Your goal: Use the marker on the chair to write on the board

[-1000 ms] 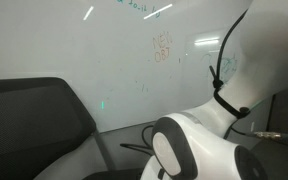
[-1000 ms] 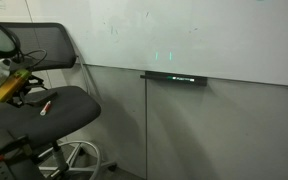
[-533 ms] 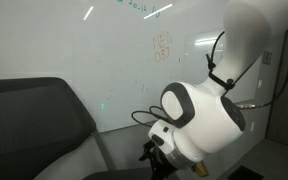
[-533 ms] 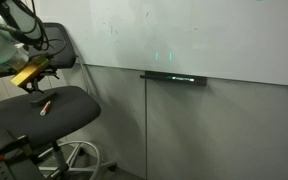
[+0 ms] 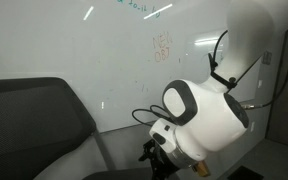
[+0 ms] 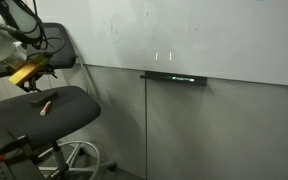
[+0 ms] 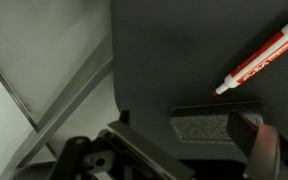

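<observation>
Beneath the gripper [image 6: 32,74], whose jaws stand wide apart and empty, a red and white marker [image 7: 262,57] lies on the dark chair [image 6: 76,108] seat, untouched. Beyond the gripper rises the white board [image 6: 184,35].

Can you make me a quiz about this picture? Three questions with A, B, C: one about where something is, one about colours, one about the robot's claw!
1. Where is the marker?
A) on the chair seat
B) on the floor
C) stuck to the wall
2. What colours is the marker?
A) green and black
B) red and white
C) all blue
3. How is the claw?
A) open and empty
B) shut on the marker
C) shut on a cup

Answers: A, it lies on the dark seat; B, the wrist view shows red and white; A, its jaws stand apart with nothing between them.
</observation>
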